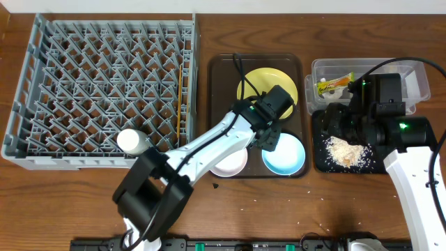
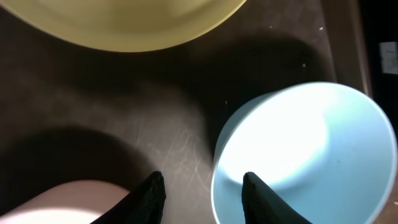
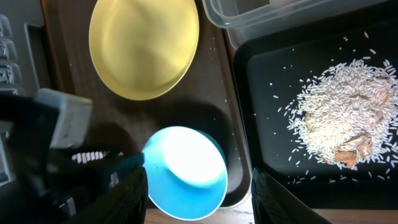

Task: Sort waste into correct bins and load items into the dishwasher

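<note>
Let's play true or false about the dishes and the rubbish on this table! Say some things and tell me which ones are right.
1. The rice lies in the black tray. True.
2. The snack wrapper sits on the yellow plate. False: it lies in the clear box.
3. The light blue bowl is in the dish rack. False: it sits on the brown tray, beside the white bowl.
4. The small white cup is in the dish rack. True.
</note>
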Action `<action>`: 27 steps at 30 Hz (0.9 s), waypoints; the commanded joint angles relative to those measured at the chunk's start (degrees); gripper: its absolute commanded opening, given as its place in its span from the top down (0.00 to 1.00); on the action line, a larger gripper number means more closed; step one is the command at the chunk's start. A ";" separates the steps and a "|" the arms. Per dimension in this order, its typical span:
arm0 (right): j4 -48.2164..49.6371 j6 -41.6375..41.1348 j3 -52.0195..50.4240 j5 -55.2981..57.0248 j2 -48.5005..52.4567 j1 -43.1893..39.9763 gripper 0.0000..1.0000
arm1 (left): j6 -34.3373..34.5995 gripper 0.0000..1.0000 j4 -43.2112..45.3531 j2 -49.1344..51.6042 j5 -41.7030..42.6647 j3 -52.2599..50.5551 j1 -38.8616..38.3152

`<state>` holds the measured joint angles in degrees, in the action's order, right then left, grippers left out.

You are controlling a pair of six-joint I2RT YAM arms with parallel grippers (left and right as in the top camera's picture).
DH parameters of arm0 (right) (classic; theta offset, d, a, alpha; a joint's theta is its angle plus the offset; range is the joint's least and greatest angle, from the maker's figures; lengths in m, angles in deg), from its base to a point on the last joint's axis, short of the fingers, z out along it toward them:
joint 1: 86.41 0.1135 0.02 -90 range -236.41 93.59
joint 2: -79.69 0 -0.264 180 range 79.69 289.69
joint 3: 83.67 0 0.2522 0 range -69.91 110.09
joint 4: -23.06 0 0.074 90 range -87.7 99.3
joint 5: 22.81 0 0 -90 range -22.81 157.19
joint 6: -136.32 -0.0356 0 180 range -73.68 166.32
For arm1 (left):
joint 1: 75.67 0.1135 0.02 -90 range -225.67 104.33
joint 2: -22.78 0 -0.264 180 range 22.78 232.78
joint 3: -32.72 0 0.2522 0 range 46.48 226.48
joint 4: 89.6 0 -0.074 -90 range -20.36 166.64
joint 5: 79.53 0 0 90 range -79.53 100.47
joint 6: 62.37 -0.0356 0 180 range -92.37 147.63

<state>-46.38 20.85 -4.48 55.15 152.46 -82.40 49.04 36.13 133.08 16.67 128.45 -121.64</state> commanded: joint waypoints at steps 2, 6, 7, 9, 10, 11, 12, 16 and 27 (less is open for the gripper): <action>-0.09 -0.63 0.50 -0.42 -0.24 -0.31 0.48 | 0.28 0.58 0.28 3.76 1.70 -0.83 -0.35; -0.07 -0.63 0.50 -0.42 -0.24 -0.31 0.48 | 0.28 0.62 0.83 6.71 4.07 -0.83 -0.76; -0.07 -0.63 0.50 -0.42 -0.24 -0.31 0.48 | 0.28 0.67 0.83 7.19 3.87 -0.83 -0.79; -0.07 -0.63 0.50 -0.42 -0.24 -0.31 0.48 | 0.28 0.77 1.05 7.43 3.87 -0.83 -0.76; -0.07 -0.63 0.50 -0.42 -0.24 -0.31 0.48 | 0.28 0.81 1.42 7.43 3.85 -0.83 -0.76; -0.07 -0.63 0.50 -0.44 -0.24 -0.31 0.48 | 0.28 0.87 1.95 7.39 3.87 -0.83 -0.76; -0.07 -0.63 0.50 -0.44 -0.24 -0.31 0.48 | 0.28 0.92 2.38 7.39 3.85 -0.83 -0.76; -0.13 -0.63 0.50 -0.44 -0.24 -0.31 0.48 | 0.28 0.93 2.23 6.84 3.67 -0.72 -0.74; -0.35 -0.63 0.50 -0.44 -0.24 -0.31 0.48 | -0.15 0.93 0.33 -1.05 -1.38 -0.24 -0.70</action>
<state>-46.60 20.85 -4.48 55.15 152.46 -82.40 49.45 37.04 136.29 18.57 127.75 -122.39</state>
